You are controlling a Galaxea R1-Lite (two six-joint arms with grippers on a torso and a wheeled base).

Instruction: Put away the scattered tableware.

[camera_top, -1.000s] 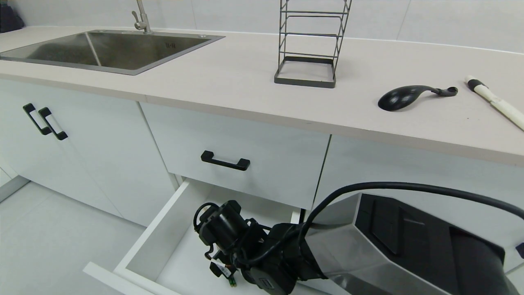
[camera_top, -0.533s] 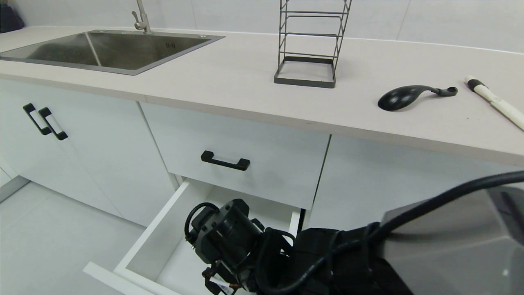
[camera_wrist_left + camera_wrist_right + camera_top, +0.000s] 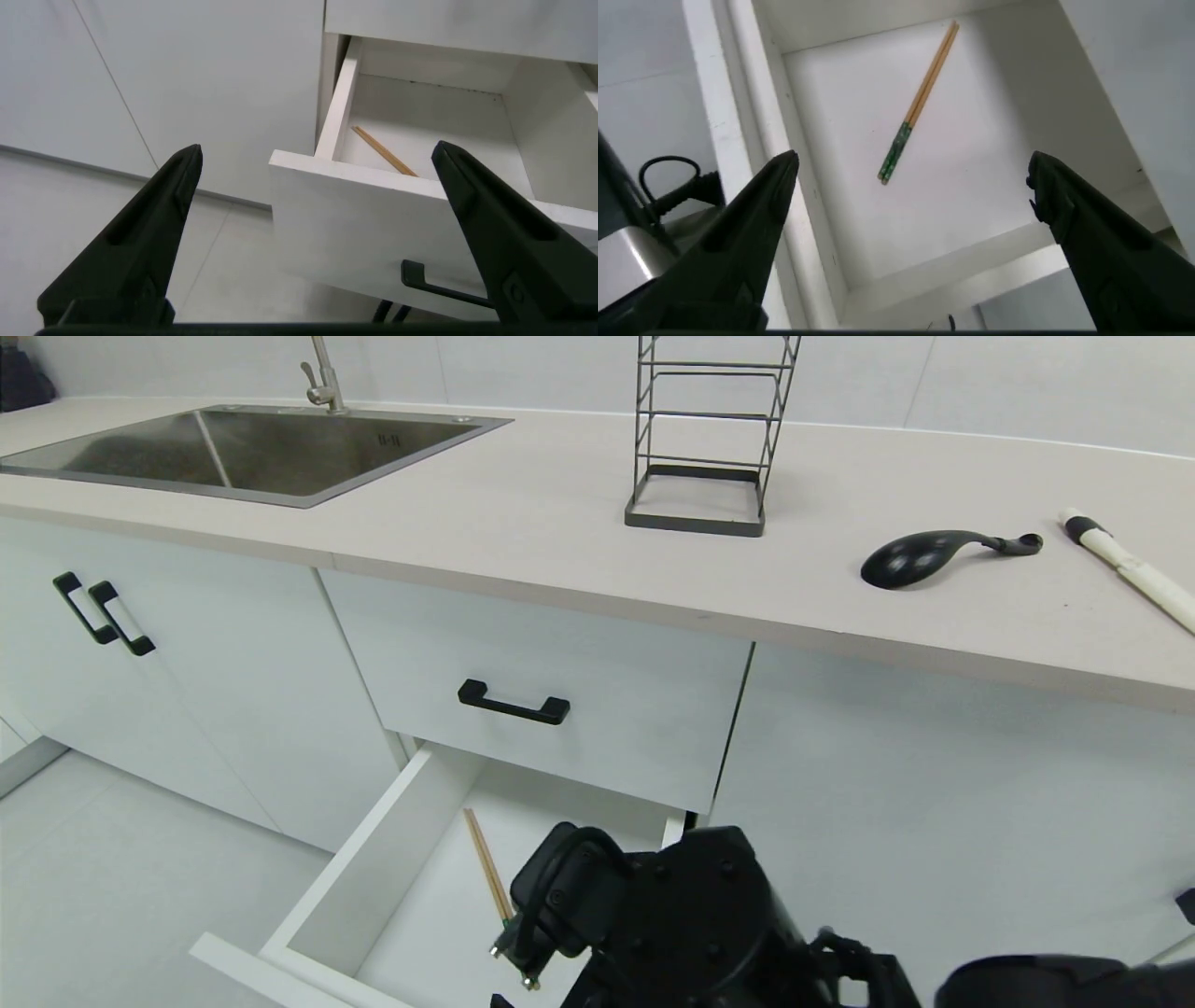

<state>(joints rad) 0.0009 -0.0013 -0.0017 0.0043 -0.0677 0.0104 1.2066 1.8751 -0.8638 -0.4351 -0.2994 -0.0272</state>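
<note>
Chopsticks [image 3: 920,98], tan with green tips, lie in the drawer [image 3: 999,177] under the right pincer [image 3: 912,163], jaws spread.

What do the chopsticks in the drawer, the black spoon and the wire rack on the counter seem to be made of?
Chopsticks: probably wood or bamboo, with matte tan shafts and green-painted ends.
Spoon: glossy black, likely plastic or lacquer, with highlights on the bowl.
Rack: thin dark-grey rods, apparently coated metal wire.
</note>
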